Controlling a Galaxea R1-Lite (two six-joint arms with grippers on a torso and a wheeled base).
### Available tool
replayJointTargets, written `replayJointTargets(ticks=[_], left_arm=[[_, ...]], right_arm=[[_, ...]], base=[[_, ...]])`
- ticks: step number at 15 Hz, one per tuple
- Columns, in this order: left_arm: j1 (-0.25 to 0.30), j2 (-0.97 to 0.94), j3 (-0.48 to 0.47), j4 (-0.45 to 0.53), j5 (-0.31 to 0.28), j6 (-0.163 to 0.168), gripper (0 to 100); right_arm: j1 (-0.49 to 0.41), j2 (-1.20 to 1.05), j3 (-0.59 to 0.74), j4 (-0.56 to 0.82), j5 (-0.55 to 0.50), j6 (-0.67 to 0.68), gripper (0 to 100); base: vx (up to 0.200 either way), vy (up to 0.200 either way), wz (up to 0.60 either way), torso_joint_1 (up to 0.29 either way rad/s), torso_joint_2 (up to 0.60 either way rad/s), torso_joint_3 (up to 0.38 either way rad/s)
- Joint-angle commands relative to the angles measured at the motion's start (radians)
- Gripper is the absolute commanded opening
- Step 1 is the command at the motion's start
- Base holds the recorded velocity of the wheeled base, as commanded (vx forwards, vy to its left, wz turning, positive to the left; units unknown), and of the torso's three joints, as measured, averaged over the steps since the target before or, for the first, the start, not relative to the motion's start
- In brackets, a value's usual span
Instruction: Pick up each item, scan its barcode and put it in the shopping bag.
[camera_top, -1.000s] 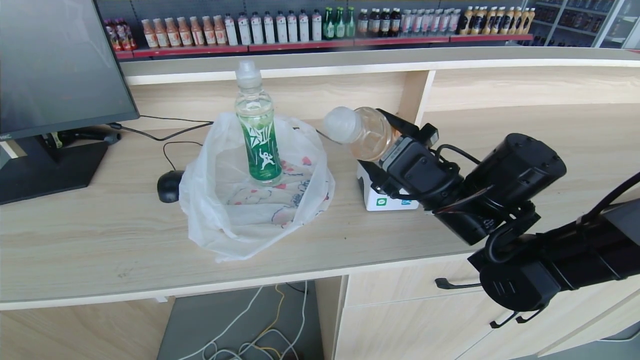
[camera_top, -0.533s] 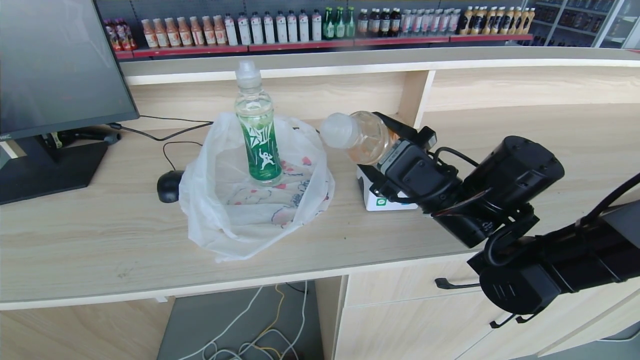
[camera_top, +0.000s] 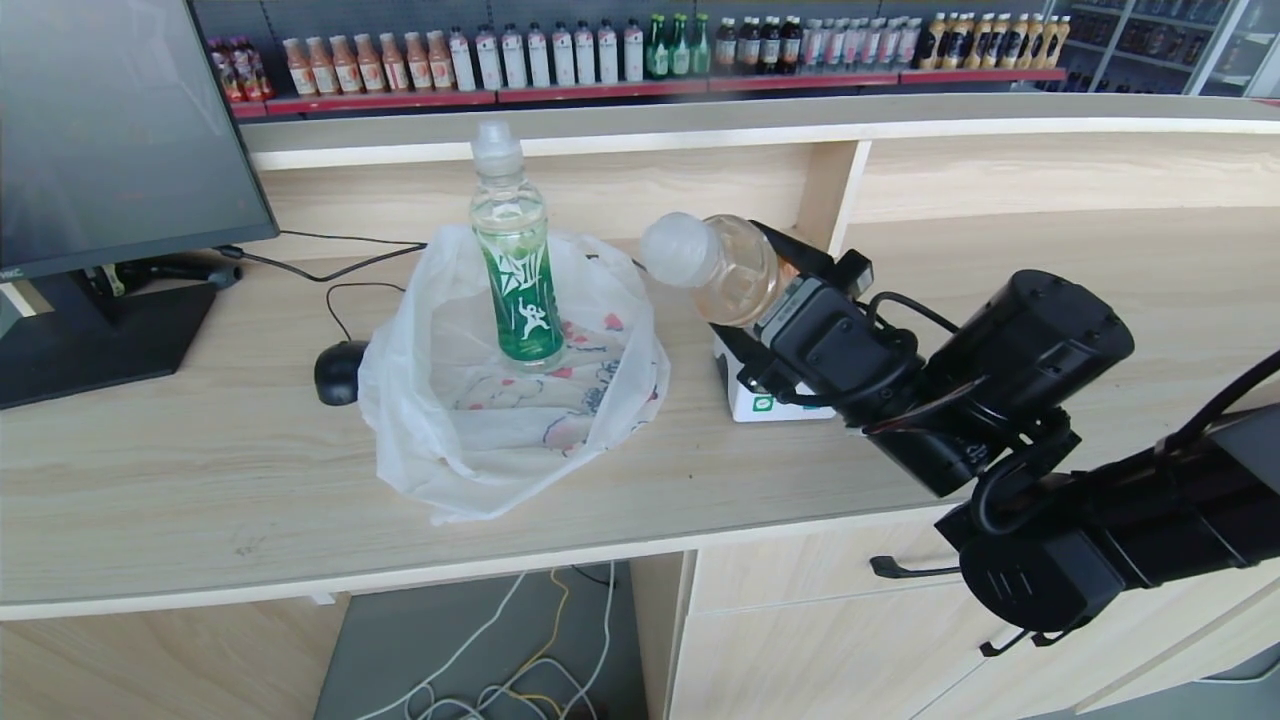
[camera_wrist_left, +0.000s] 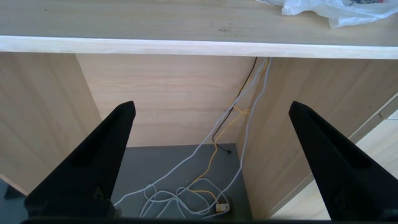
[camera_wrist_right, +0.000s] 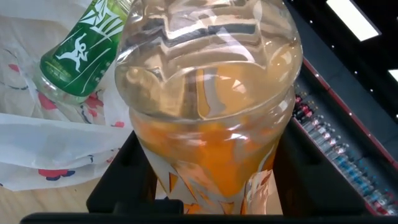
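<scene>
Right end effector (camera_top: 765, 292) clenched on a clear bottle with an orange label (camera_top: 722, 268): one black finger (camera_top: 800, 250) runs along the upper side of the bottle and the other sits beneath it. The bottle is held in the air, lying tilted, with its whitish cap (camera_top: 672, 248) pointing toward the shopping bag and its base end hidden inside the grip. In the right wrist view the same bottle (camera_wrist_right: 211, 93) sits between the dark fingers (camera_wrist_right: 118, 186), pale liquid showing above the orange label.

Directly below the held bottle, a small white scanner box (camera_top: 760, 402) stands on the wooden worktop (camera_top: 200, 480), partly covered by the arm. Just beside it, on the robot's left, lies the white shopping bag (camera_top: 480, 420), its mouth spread open and its plastic printed with red and blue marks. A green-labelled bottle (camera_top: 518, 270) stands upright inside the bag, capped, rising well above the bag's rim; the right wrist view shows it (camera_wrist_right: 87, 46) near the held bottle but apart from it.

Farther left on the worktop are a black mouse (camera_top: 338, 372), touching the bag's edge, and a dark monitor (camera_top: 110, 130) on its stand. Behind the worktop, a shelf (camera_top: 600, 95) carries a row of drinks.

The left end effector (camera_wrist_left: 211, 106) is released, its two black fingers (camera_wrist_left: 93, 162) spread wide, low in front of the worktop's edge and facing the space beneath it, where loose cables (camera_wrist_left: 205, 186) lie.
</scene>
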Motion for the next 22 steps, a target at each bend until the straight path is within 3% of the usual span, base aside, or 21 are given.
replayJointTargets(ticks=[1,9,14,17,22], left_arm=[[0.0,0.0,0.0,0.0,0.001,0.0,100],[0.0,0.0,0.0,0.0,-0.001,0.0,100],[0.0,0.0,0.0,0.0,-0.001,0.0,100],[0.0,0.0,0.0,0.0,0.001,0.0,100],[0.0,0.0,0.0,0.0,0.001,0.001,100]], right_arm=[[0.0,-0.009,-0.004,-0.002,0.0,0.003,0],[-0.003,-0.05,-0.003,-0.039,-0.044,0.089,0],[-0.007,-0.058,-0.055,-0.062,-0.13,0.246,0],[-0.006,-0.087,-0.052,-0.077,-0.244,0.368,0],[-0.047,-0.136,-0.04,-0.073,-0.253,0.56,0]], base=[[0.0,0.0,0.0,0.0,0.0,0.0],[0.0,0.0,0.0,0.0,0.0,0.0],[0.0,0.0,0.0,0.0,0.0,0.0],[0.0,0.0,0.0,0.0,0.0,0.0],[0.0,0.0,0.0,0.0,0.0,0.0]])
